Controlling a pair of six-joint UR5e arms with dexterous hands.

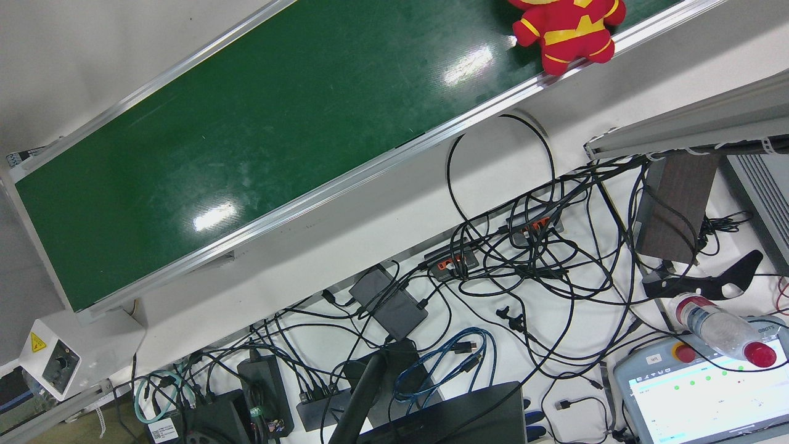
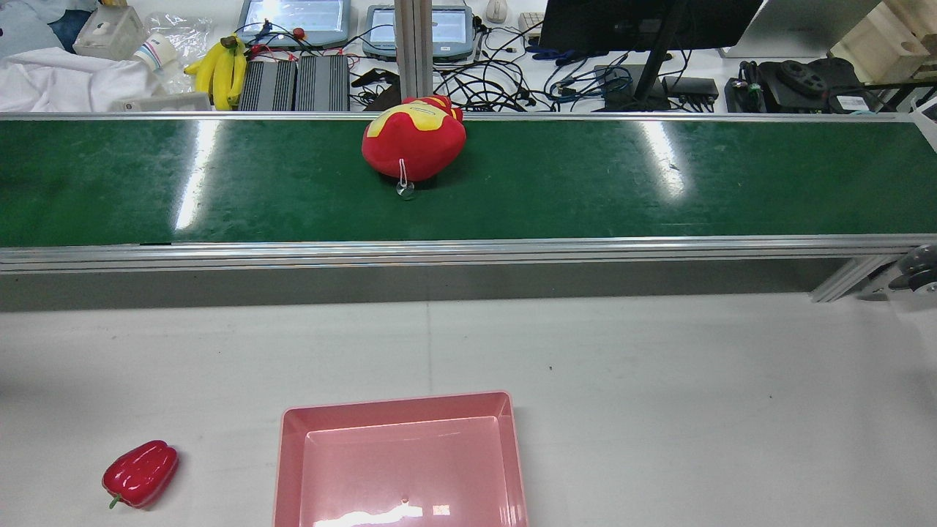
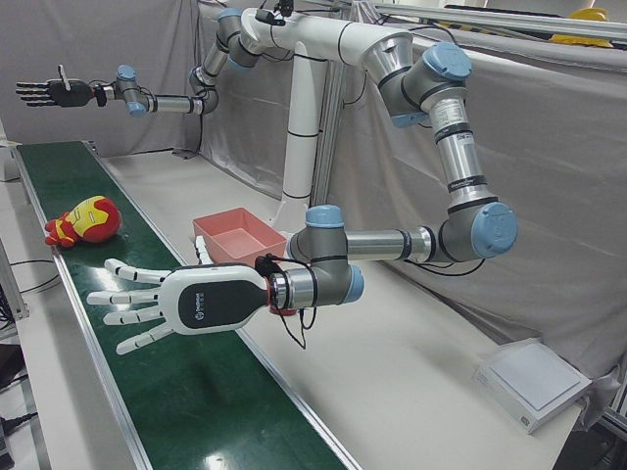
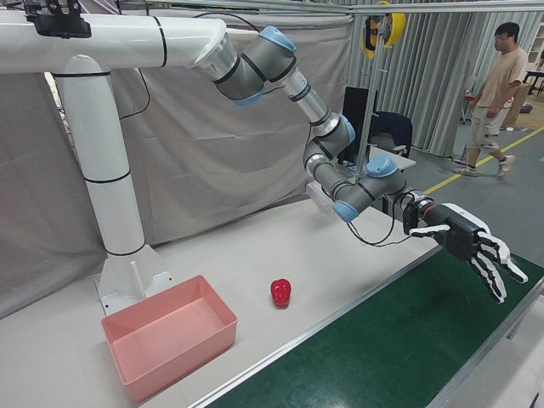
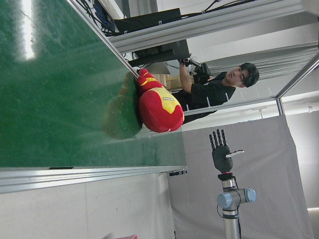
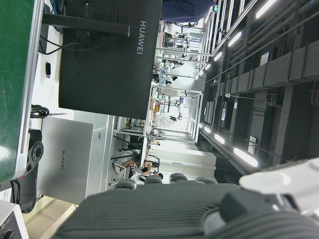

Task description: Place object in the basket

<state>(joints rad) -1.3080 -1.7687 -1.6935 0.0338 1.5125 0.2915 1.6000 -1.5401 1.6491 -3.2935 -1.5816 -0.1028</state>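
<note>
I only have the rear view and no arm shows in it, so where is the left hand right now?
Observer: The left hand hovers open, low over the belt, fingers pointing toward the toy.
Operator: And the right hand?
Observer: The right hand is open too, held high beyond the toy, above the belt's far end.
Operator: Anyone close to the arms?
Observer: A person is out on the floor, well away from the belt.
</note>
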